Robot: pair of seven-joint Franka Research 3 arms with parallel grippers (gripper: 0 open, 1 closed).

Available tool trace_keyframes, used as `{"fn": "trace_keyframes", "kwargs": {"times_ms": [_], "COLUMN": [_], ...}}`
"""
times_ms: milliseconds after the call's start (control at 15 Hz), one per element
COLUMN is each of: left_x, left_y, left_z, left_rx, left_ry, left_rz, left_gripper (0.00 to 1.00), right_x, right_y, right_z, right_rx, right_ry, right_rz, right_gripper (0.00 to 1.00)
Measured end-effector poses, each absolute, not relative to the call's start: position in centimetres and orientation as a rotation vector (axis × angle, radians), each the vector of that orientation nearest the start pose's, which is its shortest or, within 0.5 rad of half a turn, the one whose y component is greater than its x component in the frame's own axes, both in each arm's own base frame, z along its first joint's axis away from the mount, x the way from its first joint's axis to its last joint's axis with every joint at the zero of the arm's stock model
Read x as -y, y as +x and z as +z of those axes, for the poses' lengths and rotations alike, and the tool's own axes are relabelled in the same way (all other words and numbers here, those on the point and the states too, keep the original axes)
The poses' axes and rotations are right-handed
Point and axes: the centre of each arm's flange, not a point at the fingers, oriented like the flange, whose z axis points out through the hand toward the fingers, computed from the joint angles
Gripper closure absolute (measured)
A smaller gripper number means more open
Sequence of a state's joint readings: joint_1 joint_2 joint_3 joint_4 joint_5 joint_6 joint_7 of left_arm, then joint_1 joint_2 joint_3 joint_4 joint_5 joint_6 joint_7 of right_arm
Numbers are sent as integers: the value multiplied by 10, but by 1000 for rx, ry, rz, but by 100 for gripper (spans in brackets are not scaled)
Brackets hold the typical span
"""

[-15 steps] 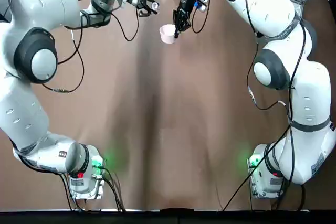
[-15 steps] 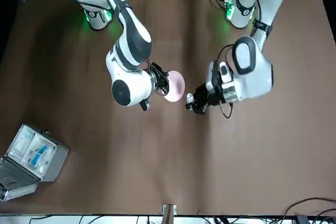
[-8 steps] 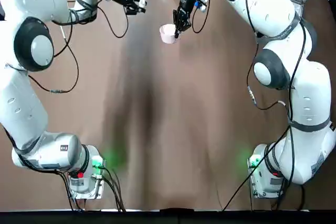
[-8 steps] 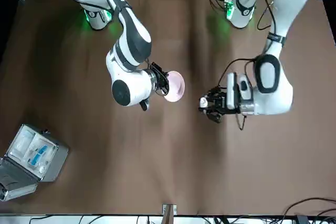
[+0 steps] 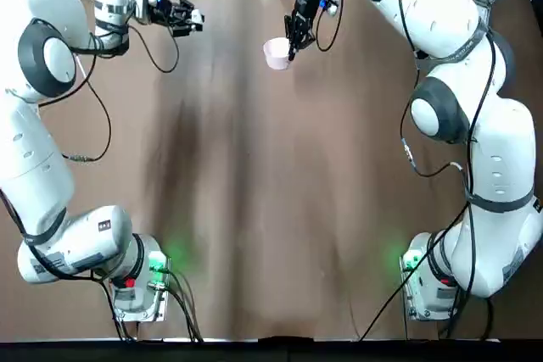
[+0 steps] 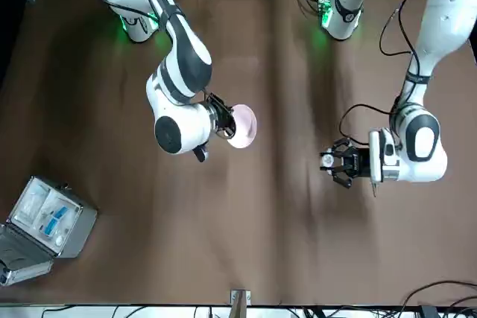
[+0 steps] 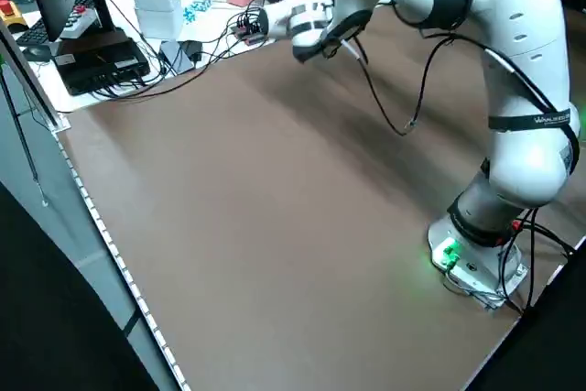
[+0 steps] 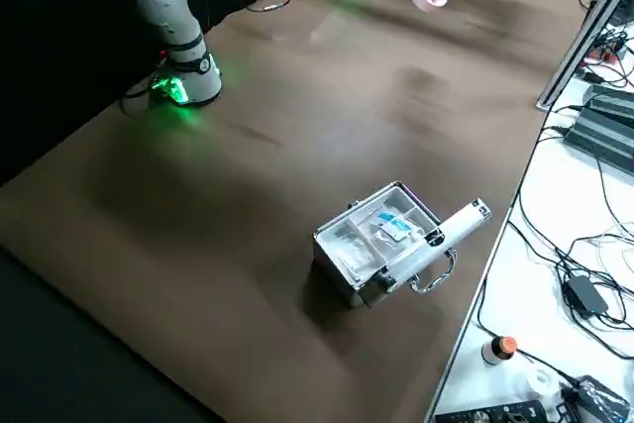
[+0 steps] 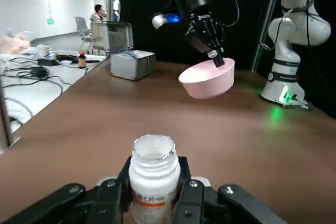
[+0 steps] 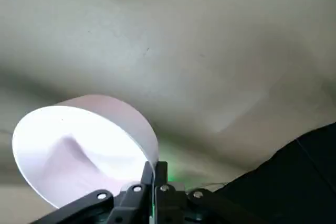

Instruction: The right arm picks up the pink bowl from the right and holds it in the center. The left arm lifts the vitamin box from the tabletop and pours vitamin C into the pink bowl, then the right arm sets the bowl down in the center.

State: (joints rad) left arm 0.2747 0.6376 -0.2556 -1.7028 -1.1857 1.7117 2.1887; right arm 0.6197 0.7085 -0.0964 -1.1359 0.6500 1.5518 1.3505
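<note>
Pink bowl (image 5: 275, 52) is hanging in the air at the far middle of the table (image 5: 271, 209), the right gripper (image 10: 155, 174) pinching its rim between fingers pressed onto the thin wall, and the right wrist view is showing that rim grip and a pale inside in which nothing can be made out. Over on the left, the left gripper (image 9: 155, 190) is carrying the vitamin box (image 9: 154, 174), really a small white bottle with its mouth open and upright, squeezed between the two fingers; the front view is placing it well apart from the bowl, out toward the robot's left. Judging by this, the bowl is already up and presented, the bottle is already off the table, and the pour is over, the bottle now moving away from the bowl. Next move is calling for the left arm to set the bottle down on the table, away from the bowl, and let go, while the right arm is keeping the bowl level. Only the left wrist view is showing bottle and bowl together, lined up across the table; the right side view is showing the grey hinged case (image 8: 381, 240) lying open near the table's edge, far from the action.
</note>
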Motion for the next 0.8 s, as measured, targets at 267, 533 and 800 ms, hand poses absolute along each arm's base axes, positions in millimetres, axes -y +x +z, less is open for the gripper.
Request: {"fn": "trace_keyframes", "kwargs": {"times_ms": [267, 533, 800], "left_x": [9, -24, -47], "left_y": [640, 638, 621], "left_z": [209, 169, 111], "left_rx": [1268, 1323, 1353], "left_ry": [1381, 1365, 1357], "left_rz": [1009, 1057, 1002], "left_gripper": [65, 65, 65], "right_x": [-428, -423, -402], "right_y": [580, 583, 596], "right_z": [383, 380, 375], "right_rx": [-1113, -911, -732], "right_ry": [-2677, -2755, -2775], "right_rz": [881, 821, 790], "right_gripper": [97, 97, 97]}}
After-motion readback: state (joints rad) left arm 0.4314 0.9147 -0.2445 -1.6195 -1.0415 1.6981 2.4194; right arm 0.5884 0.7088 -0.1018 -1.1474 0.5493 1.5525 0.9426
